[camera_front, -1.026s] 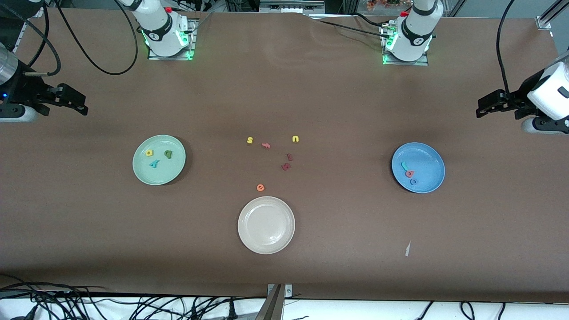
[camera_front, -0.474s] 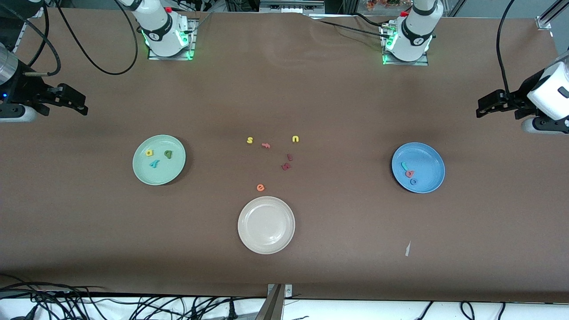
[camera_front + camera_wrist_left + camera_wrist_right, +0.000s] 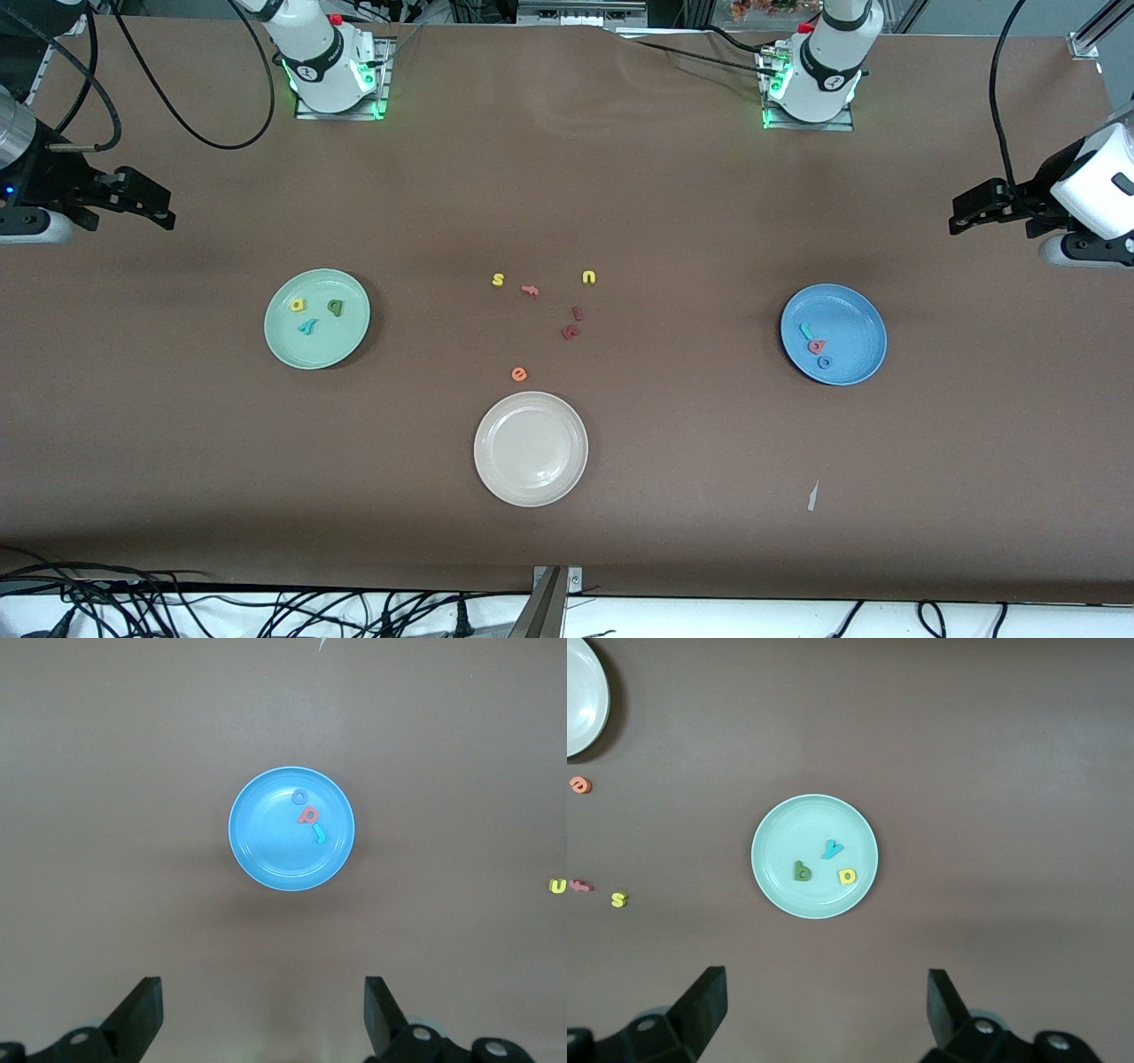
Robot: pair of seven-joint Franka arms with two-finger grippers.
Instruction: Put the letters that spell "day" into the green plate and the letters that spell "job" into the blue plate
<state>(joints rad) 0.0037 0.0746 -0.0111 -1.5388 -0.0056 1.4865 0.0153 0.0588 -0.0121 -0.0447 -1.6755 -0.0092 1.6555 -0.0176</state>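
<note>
My right gripper (image 3: pixel 164 215) hung with its fingers (image 3: pixel 700 1001) spread wide, holding nothing and touching nothing. It sat up in the air over bare table at the right arm's end, and that arm waited with its wrist pointed in toward the middle of the table.

The green plate (image 3: pixel 279 341) lay flat on the table toward the right arm's end. In it I could see the yellow a (image 3: pixel 297 305), the dark green d (image 3: pixel 335 307) and the teal y (image 3: pixel 307 326), close together but apart from one another.

Around the middle of the table lay the spare letters: a yellow s (image 3: pixel 498 280), a pink letter (image 3: pixel 530 289) just beside it, a yellow u (image 3: pixel 588 277), two dark red letters (image 3: pixel 572 323) and an orange e (image 3: pixel 519 374). The white plate (image 3: pixel 496 478) sat nearer the front camera than the e.

The blue plate (image 3: pixel 859 319) lay toward the left arm's end, holding the teal j (image 3: pixel 806 330), the pinkish-red b (image 3: pixel 816 346) and the blue o (image 3: pixel 824 361) in a tight line.

My left gripper (image 3: pixel 961 220) also had its fingers (image 3: pixel 383 1010) released wide with nothing between them. It hung over bare table at the left arm's end, that arm waiting likewise.
</note>
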